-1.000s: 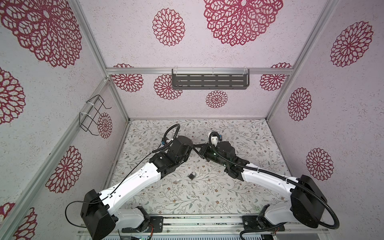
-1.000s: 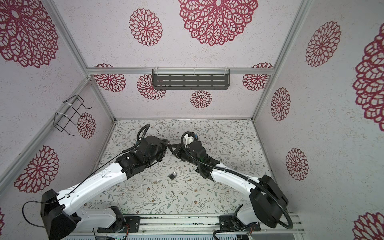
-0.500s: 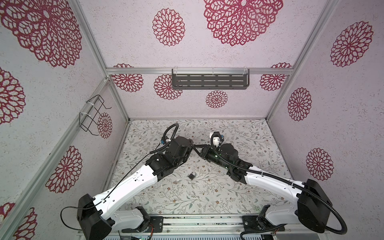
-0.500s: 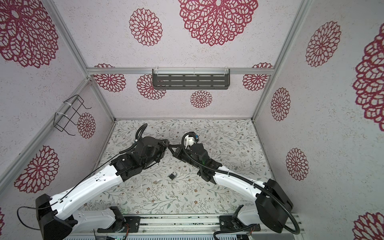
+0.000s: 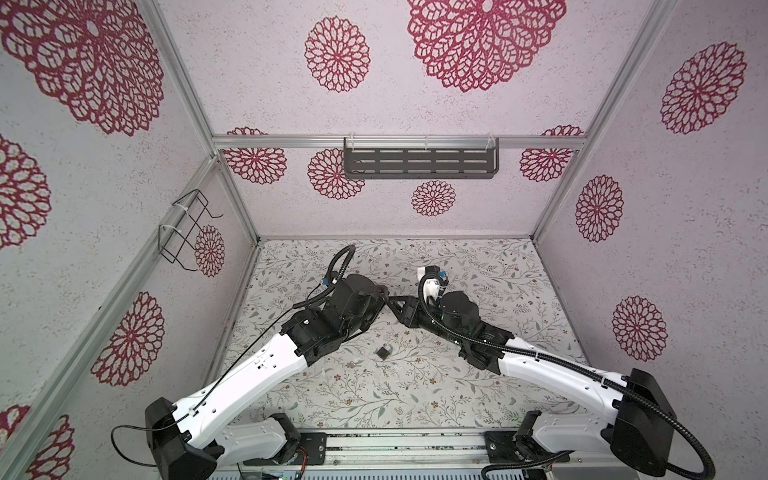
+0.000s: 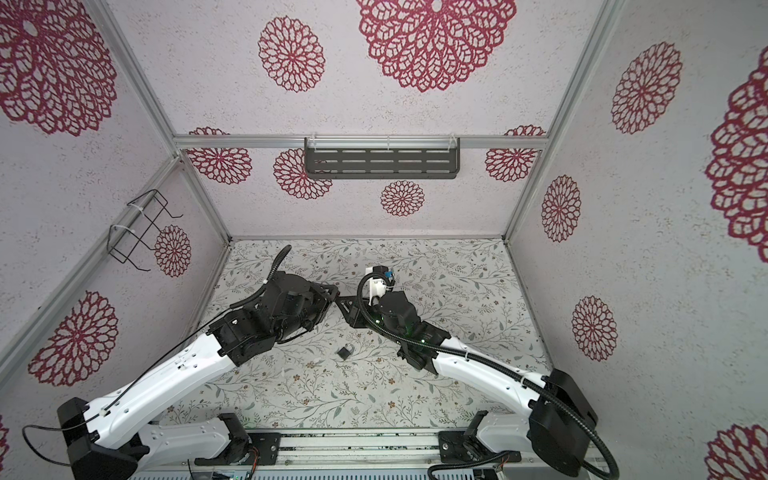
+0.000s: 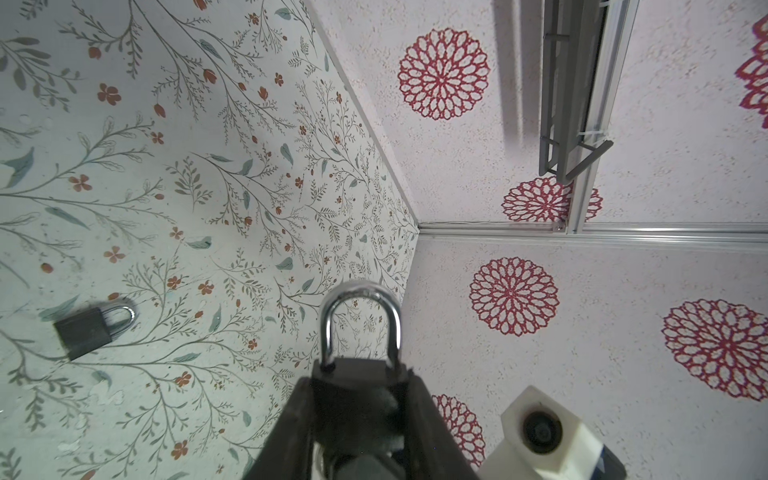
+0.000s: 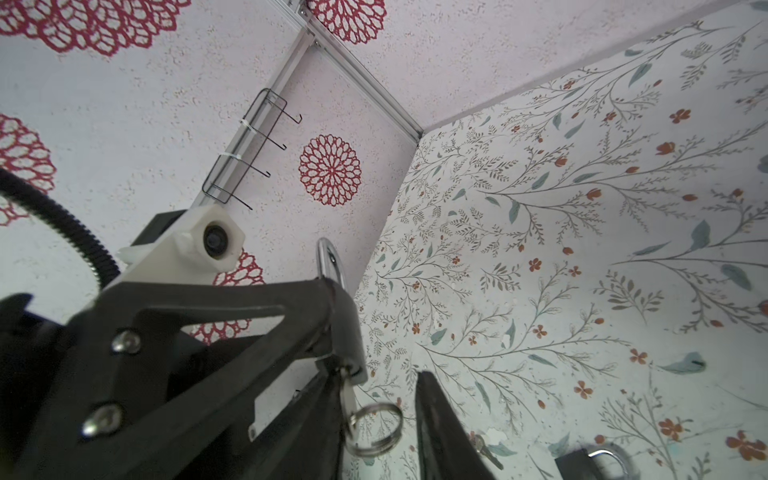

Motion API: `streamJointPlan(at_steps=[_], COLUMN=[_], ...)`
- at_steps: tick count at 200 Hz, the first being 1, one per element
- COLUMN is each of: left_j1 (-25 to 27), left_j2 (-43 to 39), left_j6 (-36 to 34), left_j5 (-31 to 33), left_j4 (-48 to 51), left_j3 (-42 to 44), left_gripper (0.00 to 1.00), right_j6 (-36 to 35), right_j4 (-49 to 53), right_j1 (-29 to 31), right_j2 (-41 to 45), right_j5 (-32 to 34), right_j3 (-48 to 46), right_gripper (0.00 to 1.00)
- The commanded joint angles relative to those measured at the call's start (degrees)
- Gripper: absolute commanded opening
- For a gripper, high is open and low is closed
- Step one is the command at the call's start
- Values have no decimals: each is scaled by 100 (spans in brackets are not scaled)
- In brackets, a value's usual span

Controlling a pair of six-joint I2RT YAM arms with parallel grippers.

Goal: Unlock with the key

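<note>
Your right gripper had just let go. Its jaws stood apart on both sides of the key, which stayed stuck in the bottom of the padlock. Your left gripper still squeezed that padlock. Its loop looked shut, so it probably still needed a turn.

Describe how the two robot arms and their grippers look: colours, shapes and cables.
The left arm and right arm match: white rounded links, black joints and bases. A ribbed black hose runs along the right arm; a shorter ribbed hose loops at the left wrist. The left gripper and right gripper have black, tapered fingers. Each wrist carries a white camera housing.
</note>
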State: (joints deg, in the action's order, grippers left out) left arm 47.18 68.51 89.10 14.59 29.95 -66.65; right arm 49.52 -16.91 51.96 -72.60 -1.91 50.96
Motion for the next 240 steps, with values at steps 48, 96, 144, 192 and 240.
streamJointPlan(at_steps=[48, 96, 144, 192, 240], left_j1=[-165, -170, -112, -1, 134], left_j2=[-180, -107, 302, 733, 726], left_j6=[-1317, -3811, -6030, -6873, -7062], left_j5=[183, 88, -706, -1339, -1233], left_j4=[1384, 354, -1464, -2670, -3466], left_j3=[-322, 111, 785, 1117, 1443], left_gripper=[0, 0, 0, 0, 0], right_j6=[-825, -1476, -2252, -2875, -3101], right_j4=[775, 2271, 3615, 4595, 5213], right_j1=[-197, -718, -1133, -1215, -1250], right_j2=[870, 882, 575, 137, -455], right_j5=[311, -477, -678, -215, -84], right_j3=[-65, 487, 1203, 2020, 2748], right_gripper=[62, 73, 77, 79, 80])
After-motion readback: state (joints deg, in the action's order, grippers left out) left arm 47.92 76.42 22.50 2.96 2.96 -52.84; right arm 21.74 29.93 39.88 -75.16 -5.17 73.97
